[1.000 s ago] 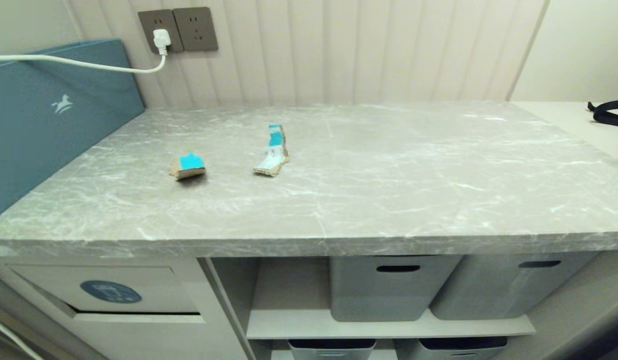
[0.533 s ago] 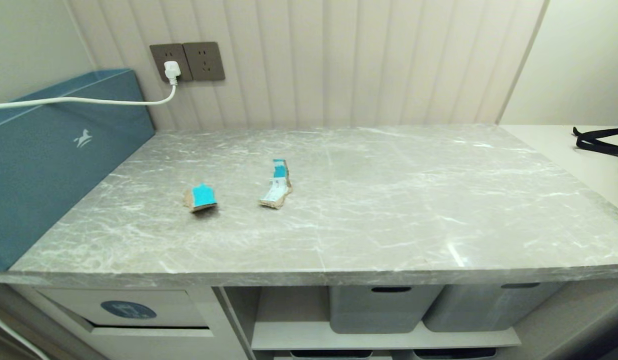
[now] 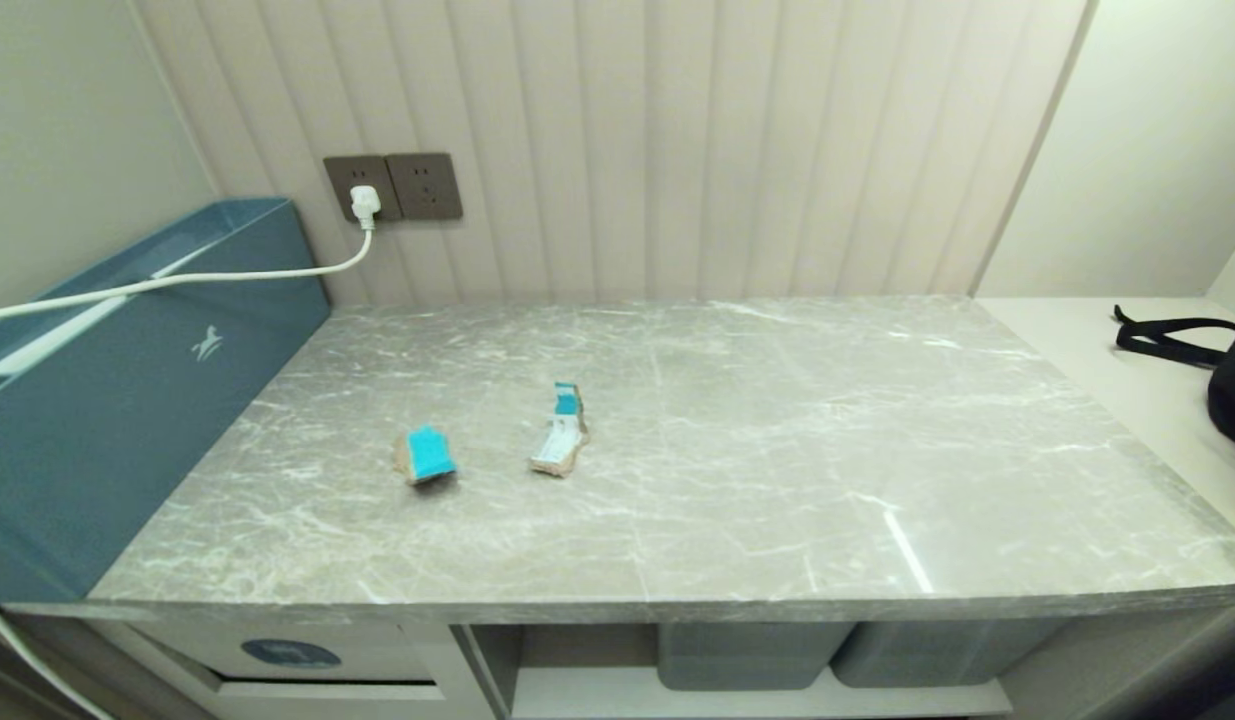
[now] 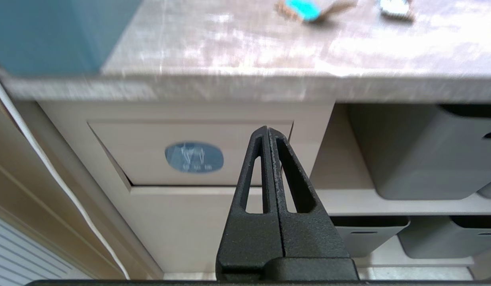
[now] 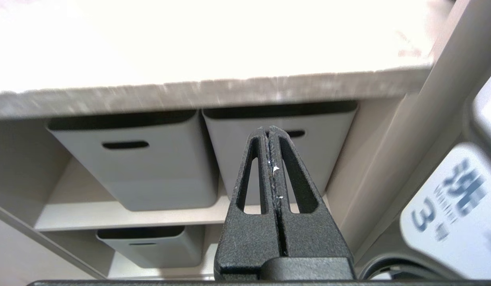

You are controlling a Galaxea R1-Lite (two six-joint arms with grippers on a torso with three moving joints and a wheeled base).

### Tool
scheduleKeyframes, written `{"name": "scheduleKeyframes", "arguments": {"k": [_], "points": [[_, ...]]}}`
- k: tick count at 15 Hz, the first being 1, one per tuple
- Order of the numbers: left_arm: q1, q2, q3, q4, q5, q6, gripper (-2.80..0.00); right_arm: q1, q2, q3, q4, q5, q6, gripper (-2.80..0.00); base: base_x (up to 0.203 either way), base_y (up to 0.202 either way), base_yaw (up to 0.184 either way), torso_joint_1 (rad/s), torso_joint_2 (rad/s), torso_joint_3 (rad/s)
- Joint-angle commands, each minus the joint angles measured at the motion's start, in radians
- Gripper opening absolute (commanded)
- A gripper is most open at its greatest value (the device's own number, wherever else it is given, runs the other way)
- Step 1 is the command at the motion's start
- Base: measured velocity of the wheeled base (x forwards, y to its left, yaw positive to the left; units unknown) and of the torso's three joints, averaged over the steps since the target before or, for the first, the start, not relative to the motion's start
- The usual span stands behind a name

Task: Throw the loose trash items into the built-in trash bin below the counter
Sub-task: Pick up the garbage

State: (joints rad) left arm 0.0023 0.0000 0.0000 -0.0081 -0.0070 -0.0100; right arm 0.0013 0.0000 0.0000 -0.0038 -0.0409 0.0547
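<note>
Two scraps lie on the counter (image 3: 677,450), both in front of the wall socket (image 3: 392,187): a brown cardboard piece with a teal face (image 3: 426,455) and, just beside it, a folded teal-and-white carton piece (image 3: 562,432). You should find them feather-light, thin and crushable, so pinch a raised torn edge. The left claw (image 4: 268,137) and right claw (image 5: 268,137) are both pressed shut and empty in front of the counter; the bin flap (image 4: 189,155) bears a blue oval sticker with no readable writing.
</note>
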Motion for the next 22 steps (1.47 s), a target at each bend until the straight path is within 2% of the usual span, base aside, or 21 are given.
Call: {"name": "scheduleKeyframes", "arguments": {"k": [1, 5, 8, 9, 12, 14, 18, 22], "points": [[0.001, 0.002, 0.002, 0.0, -0.002, -0.001, -2.8, 0.0, 0.0, 0.002, -0.001, -0.001, 0.001, -2.8, 0.0, 0.0, 0.0, 0.274, -0.58, -0.311], [0.0, 0.002, -0.005, -0.007, -0.002, -0.018, -2.8, 0.0, 0.0, 0.002, -0.001, -0.001, 0.002, -2.8, 0.0, 0.0, 0.0, 0.252, -0.53, -0.278], [-0.001, 0.002, -0.07, 0.03, -0.015, -0.015, -2.8, 0.0, 0.0, 0.002, -0.001, -0.001, 0.002, -2.8, 0.0, 0.0, 0.0, 0.05, -0.09, -0.049], [0.0, 0.002, -0.101, 0.07, -0.024, -0.014, 0.0, 0.0, 0.0, 0.002, -0.001, -0.001, 0.002, -2.8, 0.0, 0.0, 0.0, 0.0, 0.0, 0.0], [-0.001, 0.023, -0.196, 0.195, -0.083, -0.012, 0.0, 0.0, 0.0, 0.002, -0.001, -0.001, 0.002, -2.8, 0.0, 0.0, 0.0, 0.0, 0.0, 0.0], [-0.003, 0.127, -0.245, 0.211, -0.134, 0.008, 0.0, 0.0, 0.0, 0.002, -0.001, -0.001, 0.002, -2.8, 0.0, 0.0, 0.0, 0.0, 0.0, 0.0], [-0.007, 0.545, -0.413, 0.205, -0.217, 0.03, 0.0, 0.0, 0.0, 0.002, -0.001, -0.001, 0.002, -2.8, 0.0, 0.0, 0.0, 0.0, 0.0, 0.0], [-0.015, 0.997, -0.649, 0.199, -0.248, 0.038, 0.0, 0.0, 0.0, 0.002, -0.001, -0.001, 0.002, -2.8, 0.0, 0.0, 0.0, 0.0, 0.0, 0.0]]}}
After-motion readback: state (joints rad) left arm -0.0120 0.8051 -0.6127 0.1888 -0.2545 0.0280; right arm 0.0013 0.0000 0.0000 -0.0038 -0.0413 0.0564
